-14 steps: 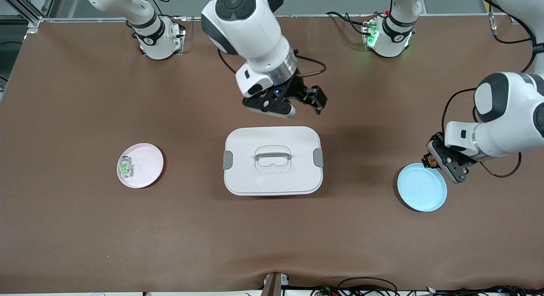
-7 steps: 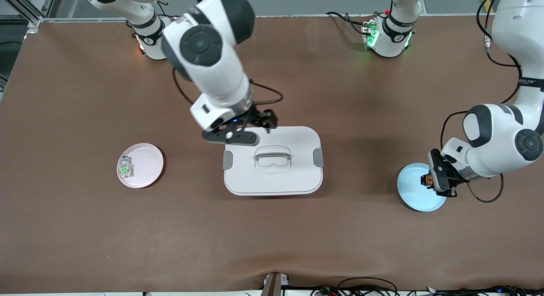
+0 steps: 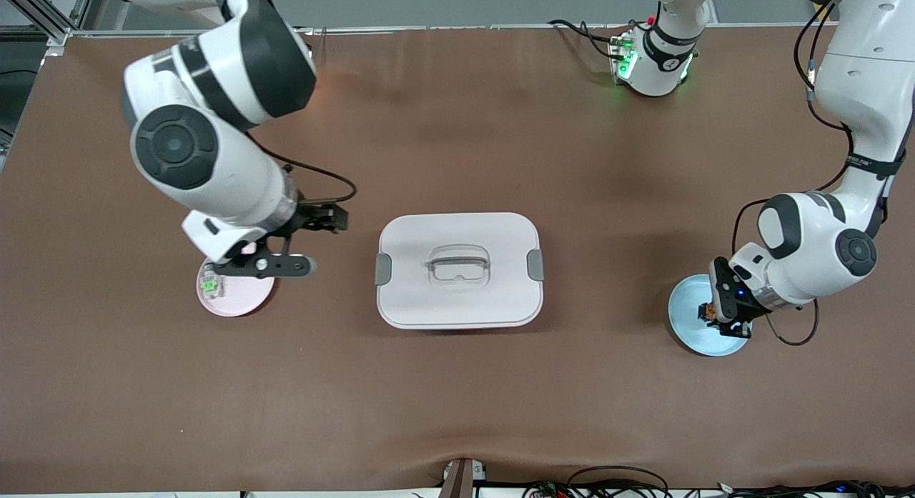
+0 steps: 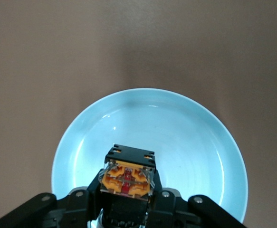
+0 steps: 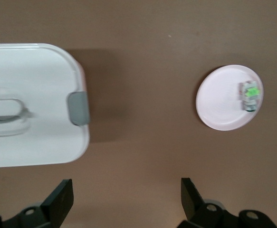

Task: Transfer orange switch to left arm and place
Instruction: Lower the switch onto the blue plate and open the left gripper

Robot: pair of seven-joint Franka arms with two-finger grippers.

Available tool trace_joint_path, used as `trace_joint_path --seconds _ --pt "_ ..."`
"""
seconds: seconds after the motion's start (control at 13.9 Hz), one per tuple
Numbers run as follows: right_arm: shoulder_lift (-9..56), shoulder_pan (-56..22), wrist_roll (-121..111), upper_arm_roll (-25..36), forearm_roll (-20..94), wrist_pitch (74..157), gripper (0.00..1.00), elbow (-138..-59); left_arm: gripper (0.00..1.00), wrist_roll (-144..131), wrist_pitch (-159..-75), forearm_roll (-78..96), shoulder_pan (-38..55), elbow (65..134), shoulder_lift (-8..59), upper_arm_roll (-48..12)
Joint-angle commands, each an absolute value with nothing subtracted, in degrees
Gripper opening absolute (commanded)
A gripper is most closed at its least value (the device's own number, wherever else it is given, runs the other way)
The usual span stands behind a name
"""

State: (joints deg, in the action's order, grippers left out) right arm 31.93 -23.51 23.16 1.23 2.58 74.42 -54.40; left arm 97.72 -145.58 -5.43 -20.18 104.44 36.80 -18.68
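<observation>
The table point(image 3: 457, 398) wears a matt brown cloth-like cover, faintly rippled at its near edge. The box point(image 3: 458, 269) looks smooth white plastic with grey latches. The blue plate point(image 4: 176, 123) shines glossy; the pink plate point(image 5: 224, 102) looks duller. The orange switch point(image 4: 128, 172) has clear, shiny plastic.

orange switch point(image 4: 127, 176) orange and black, box point(image 3: 458, 269) white with grey latches, brown table point(image 3: 457, 398)

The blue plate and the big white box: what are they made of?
The blue plate looks like glazed ceramic or glossy plastic: it shows bright glints. The white box seems matte moulded plastic, with rounded corners and grey clip latches.
</observation>
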Motion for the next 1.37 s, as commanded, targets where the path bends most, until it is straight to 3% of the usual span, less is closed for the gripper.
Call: trace_joint_path --seconds 0.0,0.07,0.14,0.22,0.72,1.29 --pt "29.62 -18.48 17.95 0.35 0.79 69.36 1.0 -55.02 0.0 97.91 -150.54 -8.08 -20.3 107.48 36.47 -18.98" --pt "29.18 -16.63 15.15 0.26 -0.17 67.43 1.0 -55.02 0.03 98.08 -150.82 -8.26 -20.65 107.75 36.65 -18.98" --pt "28.74 -14.78 12.42 0.26 -0.52 65.85 1.0 -55.02 0.22 98.17 -150.82 -8.35 -21.26 107.75 36.74 -18.98" --pt "28.39 -12.94 10.65 0.26 -0.44 65.22 1.0 -55.02 0.99 97.83 -150.73 -8.26 -21.97 107.75 36.74 -18.98" --pt "28.12 -4.4 6.86 0.35 -0.53 62.4 1.0 -55.02 1.0 87.04 -150.03 -7.56 -23.47 107.49 32.18 -19.6" --pt "28.21 -0.97 7.65 0.44 -0.26 63.19 1.0 -54.93 1.0 42.04 -149.86 -8.0 -22.68 103.89 28.65 -24.52"
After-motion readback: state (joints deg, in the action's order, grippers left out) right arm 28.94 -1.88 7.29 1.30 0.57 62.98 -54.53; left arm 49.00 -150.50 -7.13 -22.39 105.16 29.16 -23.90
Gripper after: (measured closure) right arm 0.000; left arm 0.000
